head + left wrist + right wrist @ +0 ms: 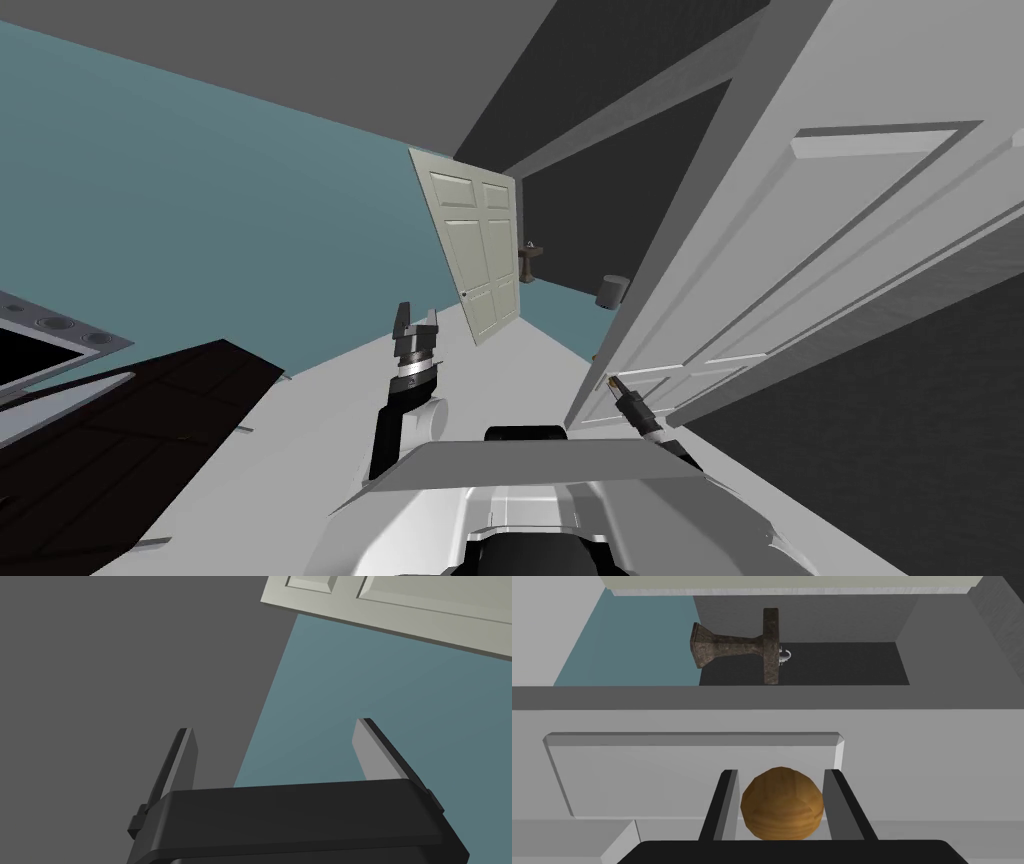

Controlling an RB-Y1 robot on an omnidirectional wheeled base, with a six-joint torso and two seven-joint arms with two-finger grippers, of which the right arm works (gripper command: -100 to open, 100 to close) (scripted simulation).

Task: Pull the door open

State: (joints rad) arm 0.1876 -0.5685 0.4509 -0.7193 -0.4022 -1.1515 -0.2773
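Right tool [782, 772] clamps brown knob [782, 806] on white door [662, 781], pedestal basin [737, 646] beyond; left tool [274, 726] wide.

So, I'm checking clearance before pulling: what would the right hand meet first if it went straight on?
The round brown knob, which sits between the right hand's fingers; the white door panel lies right behind it.
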